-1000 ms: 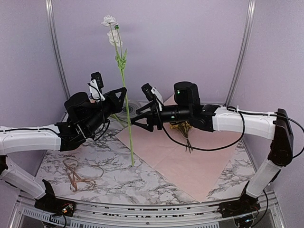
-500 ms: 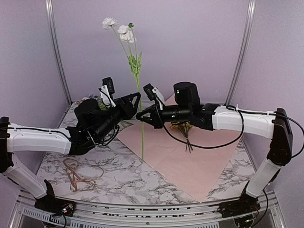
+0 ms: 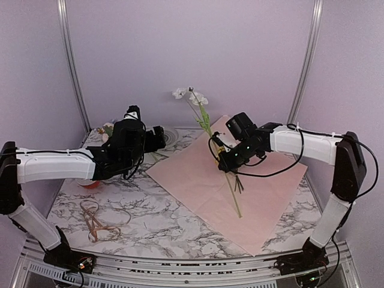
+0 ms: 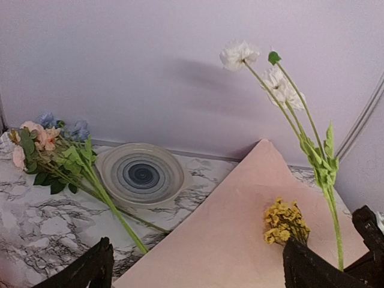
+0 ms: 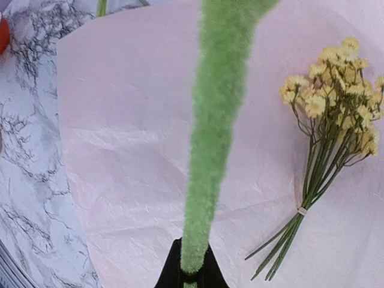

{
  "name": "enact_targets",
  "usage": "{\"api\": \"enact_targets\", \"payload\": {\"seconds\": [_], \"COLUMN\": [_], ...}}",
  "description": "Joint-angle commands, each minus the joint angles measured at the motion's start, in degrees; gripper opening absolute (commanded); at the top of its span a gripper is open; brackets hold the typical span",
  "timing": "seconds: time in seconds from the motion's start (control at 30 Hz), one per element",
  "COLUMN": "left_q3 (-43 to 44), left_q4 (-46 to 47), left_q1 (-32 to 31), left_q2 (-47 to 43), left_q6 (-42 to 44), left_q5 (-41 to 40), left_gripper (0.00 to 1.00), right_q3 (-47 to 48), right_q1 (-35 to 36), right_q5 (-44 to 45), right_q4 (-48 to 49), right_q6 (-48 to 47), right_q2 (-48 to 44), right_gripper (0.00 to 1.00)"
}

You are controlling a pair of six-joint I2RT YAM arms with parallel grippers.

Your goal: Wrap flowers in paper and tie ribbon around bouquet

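right claw [image 3: 222, 160] gripping flower stem [image 3: 234, 201] (tilted), over paper [image 3: 273, 198]

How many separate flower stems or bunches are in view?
3. A long-stemmed white flower held by the right gripper over the pink paper sheet; a yellow sprig lying on that paper; a pink-and-blue bunch on the marble table, far left. Others may be hidden.

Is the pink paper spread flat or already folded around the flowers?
Spread flat. The paper lies open with its corners unfolded, and the yellow sprig lies loose on top.
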Motion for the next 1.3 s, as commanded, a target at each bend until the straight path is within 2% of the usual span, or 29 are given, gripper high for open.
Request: {"api": "enact_targets", "payload": {"seconds": [0.0,0.07,0.23,0.27,0.33,0.43,0.6,0.87,0.97,1.03,1.13,1.23,1.27], "left_q3": [4.0,6.2,16.1,17.5,19.9,24.2,34.0,37.0,37.8,37.8,35.7,30.2,28.5], "left_q4": [-12.7,-16.3,-26.1,-27.0,-27.8,-28.3,-32.8,-33.6,-33.5,-33.5,-33.4,-32.0,-31.5], "left_q1": [6.7,8.6,14.4,15.5,17.7,19.4,20.5,22.5,22.7,22.9,23.3,23.4,23.4], "left_q2": [2.7,5.6,16.2,17.8,21.0,26.1,36.7,44.5,46.1,46.4,44.5,39.9,38.2], "left_q6": [-6.8,-5.6,-6.4,-8.0,-10.1,-11.0,-11.7,-16.9,-17.6,-18.2,-19.6,-20.8,-21.2], "left_q5": [2.5,1.9,3.4,4.7,7.6,10.6,13.8,16.8,17.7,18.4,18.8,16.2,15.3], "left_gripper": [0.95,0.90,0.90,0.88,0.86,0.85,0.83,0.72,0.62,0.47,0.19,0.02,0.00], "right_q3": [3.6,4.8,7.5,7.8,8.3,8.9,8.8,7.4,6.9,6.9,6.5,6.2,6.2], "right_q1": [-1.7,-2.1,-2.3,-2.3,-2.3,-2.3,-2.3,-2.3,-2.3,-2.3,-2.3,-2.3,-2.3], "right_q5": [5.6,6.9,10.2,10.7,12.3,15.0,13.5,11.6,11.8,11.8,12.0,12.2,12.2], "right_q4": [-7.7,-7.6,-8.3,-8.6,-9.0,-9.4,-8.2,-7.1,-6.7,-6.8,-7.0,-7.0,-6.9], "right_q6": [-0.1,0.7,2.0,2.2,2.9,4.0,4.8,4.8,4.9,4.9,4.8,4.8,4.7], "right_q2": [4.3,6.4,12.0,13.2,14.4,15.2,16.1,13.5,12.8,12.4,11.7,11.2,11.1], "right_gripper": [0.00,0.00,0.00,0.04,0.10,0.12,0.14,0.15,0.15,0.15,0.15,0.15,0.15]}}
